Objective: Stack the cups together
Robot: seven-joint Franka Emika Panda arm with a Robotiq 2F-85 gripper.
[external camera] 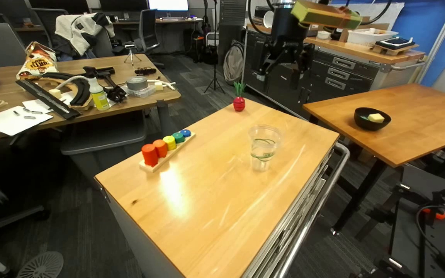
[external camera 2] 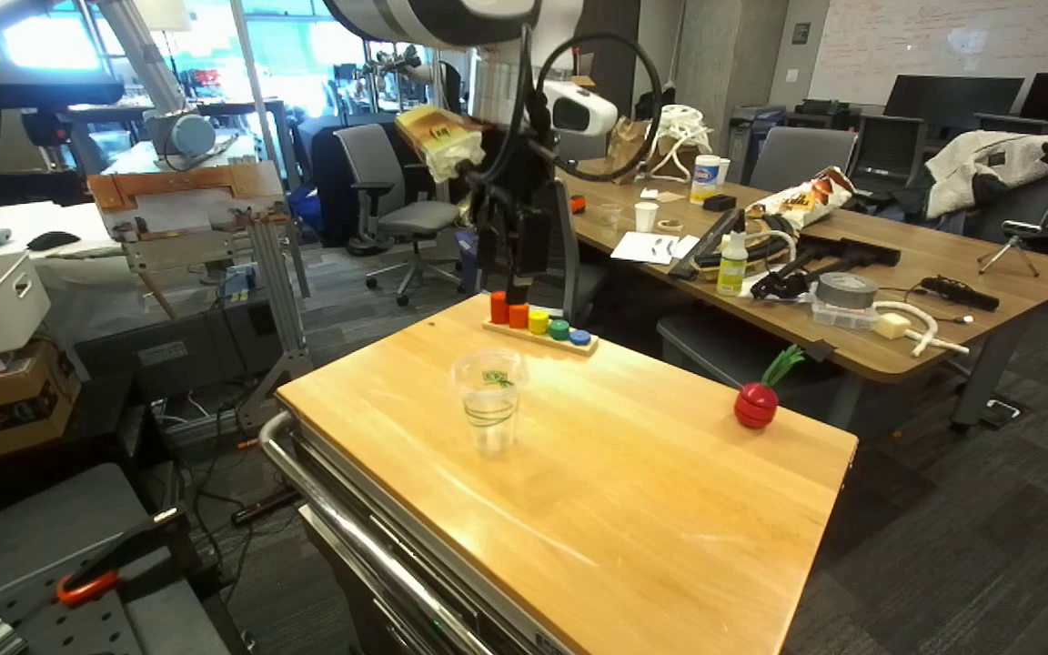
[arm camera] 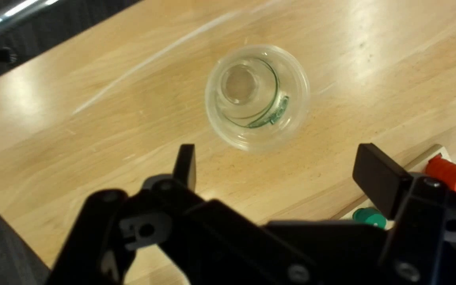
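We have a clear cup (external camera: pixel 263 151) upright on the tabletop (external camera: pixel 207 216), apart from the block row (external camera: pixel 161 149); whether others nest inside, we cannot tell. Our gripper (arm camera: pixel 277 168) hangs higher than the row, fingers spread apart.

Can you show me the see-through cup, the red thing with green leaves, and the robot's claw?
See-through cup (external camera: pixel 263 149): in an exterior view, the middle of its side.
Red thing with green leaves (external camera 2: pixel 756 406): in an exterior view, its round red body.
Gripper (arm camera: pixel 277 164), the claw: in the wrist view, the gap between its fingertips.
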